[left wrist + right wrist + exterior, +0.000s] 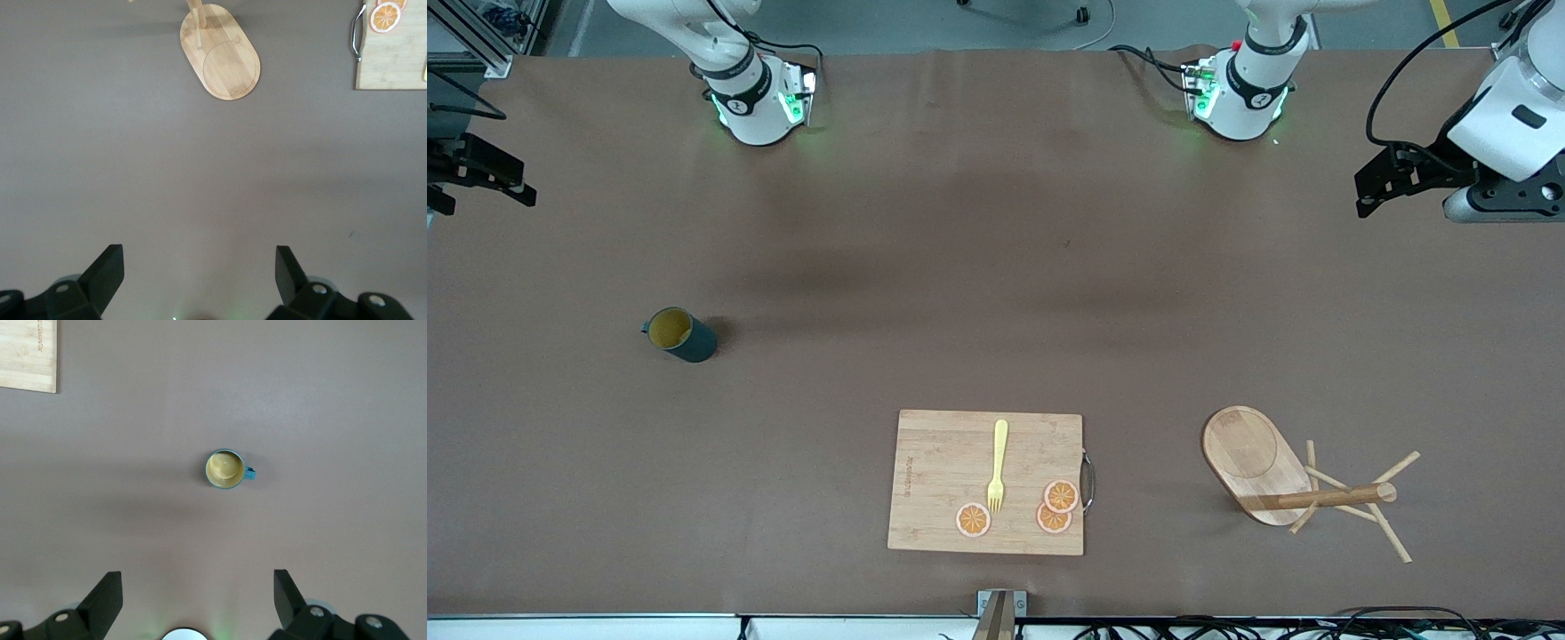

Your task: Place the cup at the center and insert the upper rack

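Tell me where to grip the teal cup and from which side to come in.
Grip the cup by its rim wall, coming straight down from above with the open right gripper. It stands upright with its yellow mouth open to the top, so one finger can go inside and one outside. Choose a stretch of rim away from the small loop handle, which juts from one side and would probably foul the fingers.
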Controlling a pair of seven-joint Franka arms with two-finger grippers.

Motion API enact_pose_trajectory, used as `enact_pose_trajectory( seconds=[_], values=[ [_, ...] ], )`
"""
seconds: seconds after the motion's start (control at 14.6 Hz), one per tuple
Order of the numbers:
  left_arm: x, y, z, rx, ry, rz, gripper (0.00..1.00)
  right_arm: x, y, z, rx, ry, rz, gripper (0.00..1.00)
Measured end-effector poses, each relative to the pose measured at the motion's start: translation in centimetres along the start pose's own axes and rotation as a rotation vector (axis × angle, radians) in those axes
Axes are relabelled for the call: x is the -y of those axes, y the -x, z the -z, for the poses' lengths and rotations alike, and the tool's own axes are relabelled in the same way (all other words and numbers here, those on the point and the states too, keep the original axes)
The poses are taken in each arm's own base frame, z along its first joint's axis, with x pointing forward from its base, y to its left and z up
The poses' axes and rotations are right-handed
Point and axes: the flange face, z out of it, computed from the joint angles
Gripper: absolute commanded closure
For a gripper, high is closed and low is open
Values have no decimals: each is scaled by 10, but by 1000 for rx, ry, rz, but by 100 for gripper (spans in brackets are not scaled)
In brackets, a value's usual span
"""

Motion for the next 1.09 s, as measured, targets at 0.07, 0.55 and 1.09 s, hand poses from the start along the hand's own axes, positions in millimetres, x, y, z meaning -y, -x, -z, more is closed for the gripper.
enact_pose_trajectory(
  seconds=[0.07,0.55,1.09],
  values=[
    [0,0,0,2,0,0,0,0,0,0,0,0,0,0],
    [4,0,2,-3,1,6,0,0,2,1,5,-1,-1,0],
    [7,-4,-4,10,1,12,0,-18,-62,-73,19,22,48,0]
  ],
)
